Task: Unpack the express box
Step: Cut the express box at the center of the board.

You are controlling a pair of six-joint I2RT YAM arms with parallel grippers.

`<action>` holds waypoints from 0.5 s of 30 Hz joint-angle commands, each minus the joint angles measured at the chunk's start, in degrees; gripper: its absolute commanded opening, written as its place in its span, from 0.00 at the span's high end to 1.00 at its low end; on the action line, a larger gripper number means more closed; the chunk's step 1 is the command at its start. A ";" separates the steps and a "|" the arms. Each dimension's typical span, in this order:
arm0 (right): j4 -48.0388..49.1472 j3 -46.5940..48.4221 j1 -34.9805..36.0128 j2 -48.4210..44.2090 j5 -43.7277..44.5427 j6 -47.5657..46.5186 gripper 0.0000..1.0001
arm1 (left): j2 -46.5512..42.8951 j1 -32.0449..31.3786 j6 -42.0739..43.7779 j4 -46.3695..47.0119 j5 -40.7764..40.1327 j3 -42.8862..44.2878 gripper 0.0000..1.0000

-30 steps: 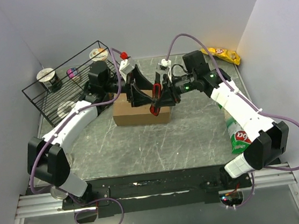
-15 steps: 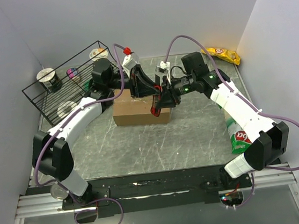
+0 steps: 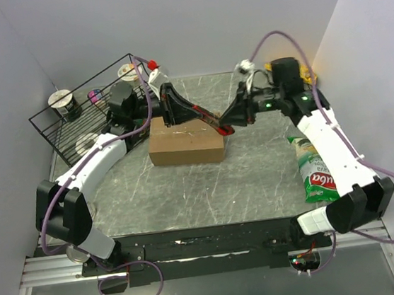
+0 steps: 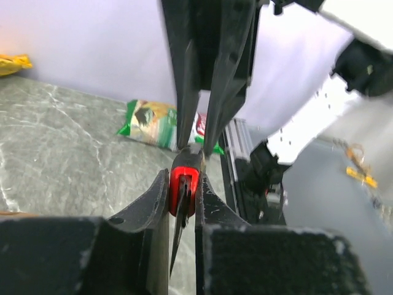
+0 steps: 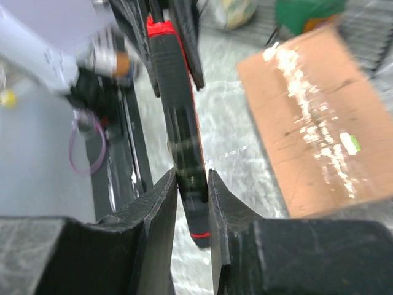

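Seen from above, a plain brown rectangular cardboard express box (image 3: 186,147) lies in the middle of a grey marbled table (image 3: 208,185) with its flaps shut. The right wrist view shows a pale strip of tape along its top seam.

Just above the box's far right corner the two arms meet tip to tip. Between them hangs a slim black tool with red trim (image 3: 209,119), probably a box cutter. The left gripper (image 3: 190,112) is clamped on one end; the left wrist view shows its fingers (image 4: 158,209) pressed against the red part. The right gripper (image 3: 226,126) is clamped on the other end, its pads tight on the black body. Neither gripper touches the box.

The step in hand looks like passing the cutter from one arm to the other before the tape is slit. The right arm is giving. Next, one gripper needs to let go cleanly while the other holds firm, then bring the blade down to the seam.
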 commanded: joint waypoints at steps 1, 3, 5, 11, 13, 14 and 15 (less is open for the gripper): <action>6.17 -2.19 -7.53 -5.83 -0.51 16.32 0.68 | -3.19 4.54 -9.23 10.17 -2.38 -1.16 0.99; 9.61 -4.56 -7.45 -6.62 -3.93 18.19 0.59 | -2.75 4.62 -12.13 12.63 -3.00 -0.11 0.99; 11.63 -5.89 -7.27 -7.15 -5.35 20.57 0.55 | -1.70 4.71 -13.88 13.51 -3.00 1.81 0.99; 14.80 -7.73 -6.92 -7.24 -8.17 21.19 0.48 | -0.11 4.89 -17.40 16.32 -2.83 4.82 0.99; 15.33 -7.65 -5.78 -7.07 -7.12 20.67 0.46 | 0.33 4.89 -18.20 17.64 -2.56 4.99 0.99; 15.59 -7.56 -5.60 -6.63 -7.12 20.75 0.45 | 0.41 4.80 -18.81 17.91 -2.48 5.08 0.99; 16.21 -7.47 -5.43 -6.28 -7.29 21.10 0.44 | 0.76 4.89 -18.90 18.00 -2.39 5.17 0.99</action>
